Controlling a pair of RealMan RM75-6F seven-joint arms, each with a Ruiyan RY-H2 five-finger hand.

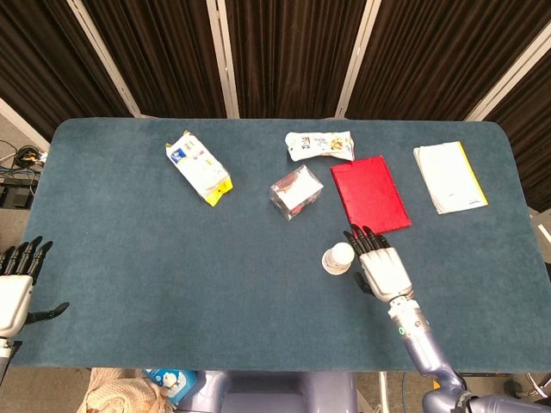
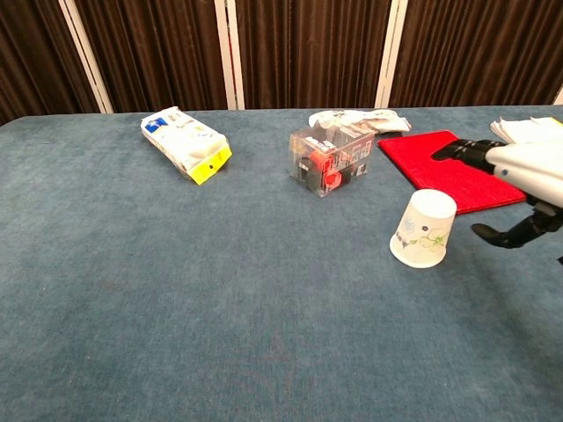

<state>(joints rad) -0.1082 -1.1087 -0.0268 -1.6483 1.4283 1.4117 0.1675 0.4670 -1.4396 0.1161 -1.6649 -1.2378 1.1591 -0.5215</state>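
White tapered paper cup [image 2: 423,229] upside-down on blue felt table [image 2: 176,290], right hand [image 2: 519,180] spread beside it.

Right hand [image 1: 380,268]: white shell across the back, black fingers [image 1: 360,235], a slim grey forearm behind with a small green light at the wrist. Left hand [image 1: 15,292]: same white back, black fingers [image 1: 22,254], a black thumb jutting out beside them.
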